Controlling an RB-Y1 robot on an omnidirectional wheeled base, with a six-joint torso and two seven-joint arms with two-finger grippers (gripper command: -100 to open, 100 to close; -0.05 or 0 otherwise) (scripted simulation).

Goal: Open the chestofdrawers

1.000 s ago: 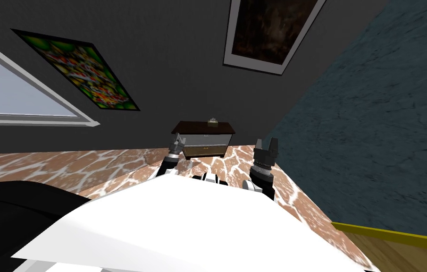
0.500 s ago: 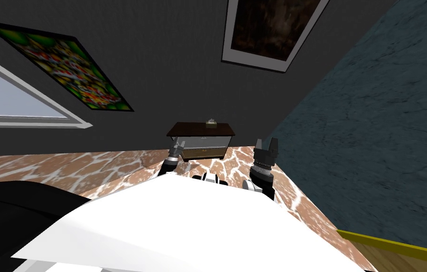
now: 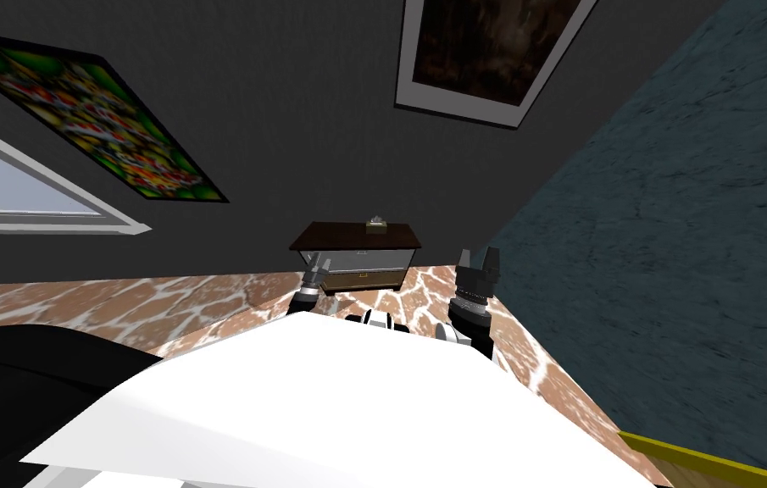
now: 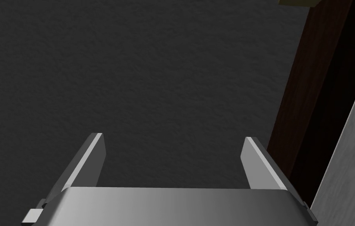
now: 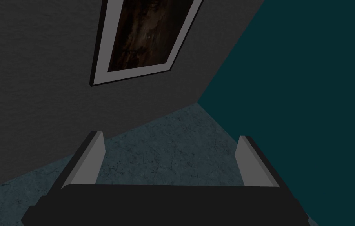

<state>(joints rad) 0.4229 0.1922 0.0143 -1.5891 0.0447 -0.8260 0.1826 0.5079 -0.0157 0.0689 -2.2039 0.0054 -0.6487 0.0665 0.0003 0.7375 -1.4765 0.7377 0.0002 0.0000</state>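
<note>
Change noted: the robot's head camera has swung and drawn nearer over the last second. The window (image 3: 34, 216) and the colourful picture (image 3: 93, 119), both left of the chest of drawers (image 3: 356, 236), lie further out to the side. That shift is the camera's, not theirs. The chest of drawers stands against the dark grey wall (image 3: 305, 127), ahead of the robot, and shows slightly broader than before. The left gripper (image 3: 316, 271) sits about as high against the chest's left front corner as it did. The right gripper (image 3: 477, 254) keeps its station right of the chest, apart from it.

Materials, in the same order:
- **Floor:** the floor (image 3: 161, 296) before the chest is brown stone pattern with white veins.
- **Left gripper:** its jaws are two thin light grey blades, spread wide with nothing between them. Just beside one blade are a dark brown upright edge and a pale grey panel of the chest.
- **Chest:** it is box-shaped with a flat dark brown top, a pale grey upper drawer front and a tan lower one. A small pale object (image 3: 377, 223) rests on the top.
- **Right gripper:** its jaws are likewise spread and empty.
- **Right of the chest:** the wall (image 3: 669, 254) is mottled dark teal.
</note>
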